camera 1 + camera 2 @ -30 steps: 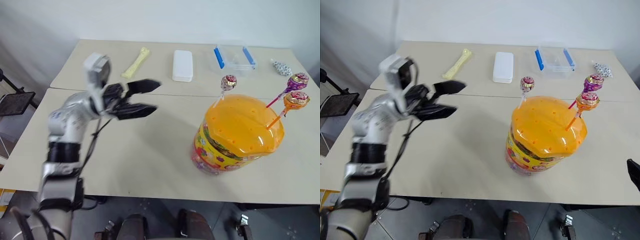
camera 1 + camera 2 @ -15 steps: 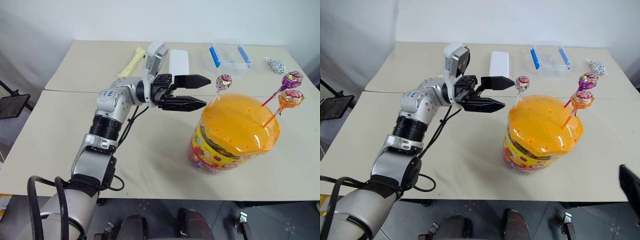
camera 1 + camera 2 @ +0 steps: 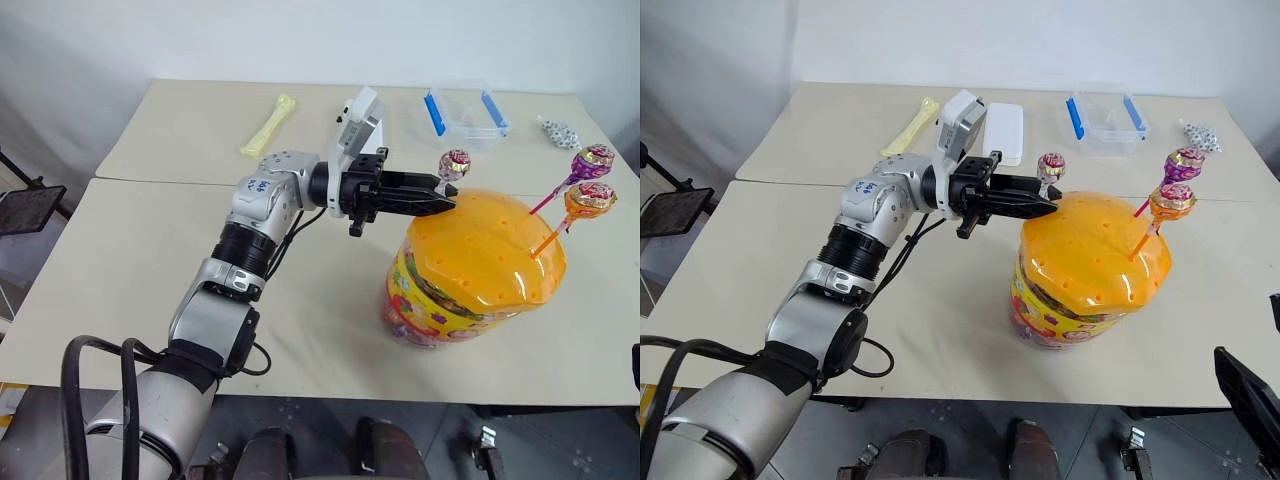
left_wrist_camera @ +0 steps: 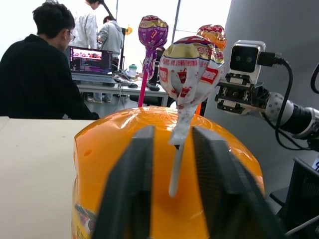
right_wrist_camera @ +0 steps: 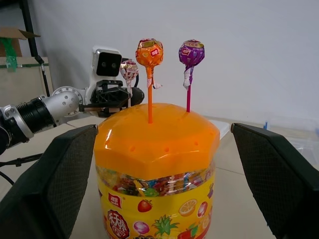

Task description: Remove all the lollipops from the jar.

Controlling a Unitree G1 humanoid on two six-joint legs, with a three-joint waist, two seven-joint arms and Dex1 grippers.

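Lollipops stand with their sticks pushed into holes in the orange lid of the jar (image 3: pixel 470 270), which sits upright on the near desk (image 3: pixel 120 290), toward its right side. The orange lollipop (image 3: pixel 591 198) and the purple lollipop (image 3: pixel 594 158) rise tilted from the right of the lid, close together, the purple one just behind. The pink lollipop (image 4: pixel 190 69) stands at the lid's left rear edge.

The left hand (image 3: pixel 432 196) reaches level across the desk from the left, its tips at that pink lollipop. In the left wrist view its two fingers (image 4: pixel 137 164) stand on either side of the white stick, narrowed around it, with a thin gap visible on each side; whether the pads press the stick I cannot tell.

The right hand (image 5: pixel 164 189) is held wide open, facing the jar from nearby, its fingers well apart on both sides of the tub.

On the far desk (image 3: pixel 190 130) lie a yellow bone-shaped toy (image 3: pixel 269 124), a white box (image 3: pixel 1004 133), a clear box with blue clips (image 3: pixel 466 111) and a spotted candy (image 3: pixel 556 131) at the right end.
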